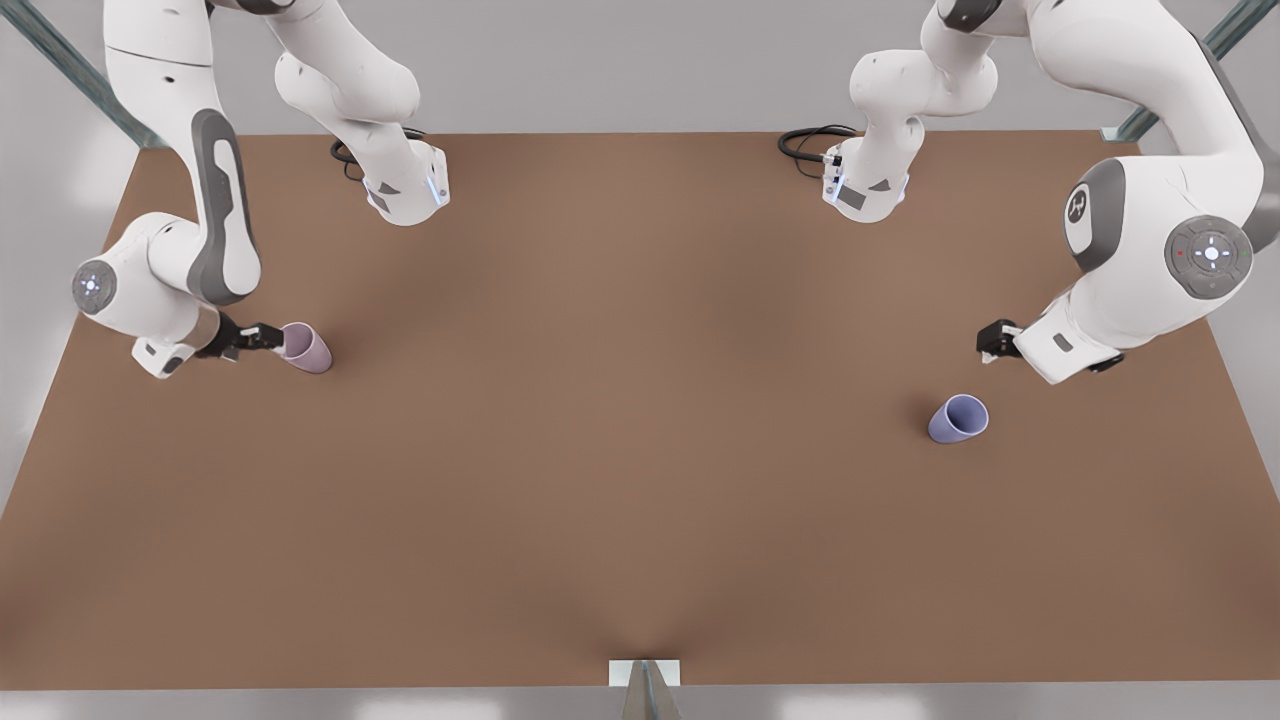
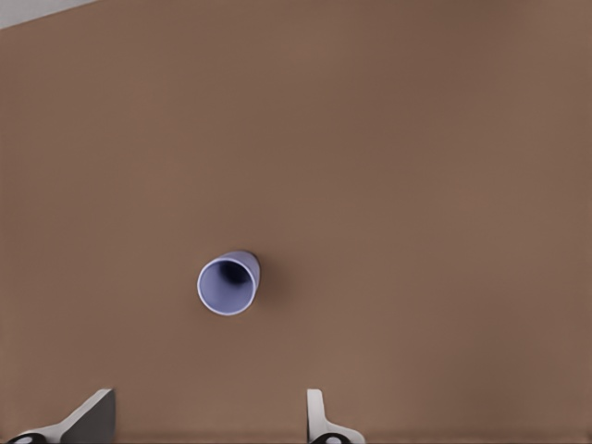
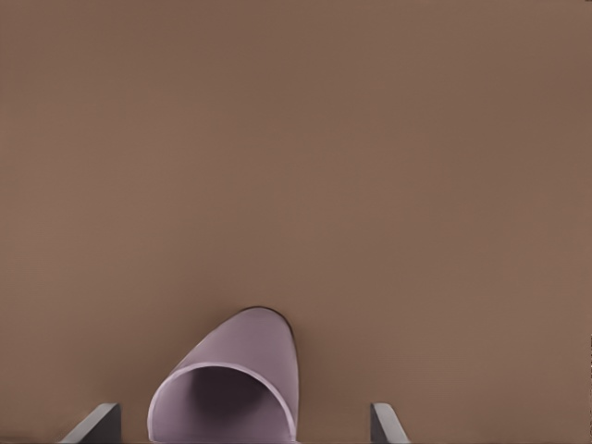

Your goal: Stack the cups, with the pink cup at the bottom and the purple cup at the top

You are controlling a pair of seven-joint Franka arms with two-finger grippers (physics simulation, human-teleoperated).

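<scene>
The pink cup [image 1: 306, 347] stands on the brown table [image 1: 640, 450] at the front view's left. My right gripper [image 1: 262, 338] is level with it, open, and the right wrist view shows the pink cup [image 3: 231, 379] between the two fingers with a gap on each side. The purple cup [image 1: 958, 418] stands upright at the front view's right. My left gripper [image 1: 995, 340] hovers above and behind it, open and holding nothing. In the left wrist view the purple cup [image 2: 228, 283] lies ahead of my left gripper [image 2: 203, 418], apart from the fingertips.
Both arm bases and their black cables [image 1: 810, 145] stand along the table's far edge. A small white bracket [image 1: 645, 675] sits at the middle of the near edge. Wide bare tabletop lies between the two cups.
</scene>
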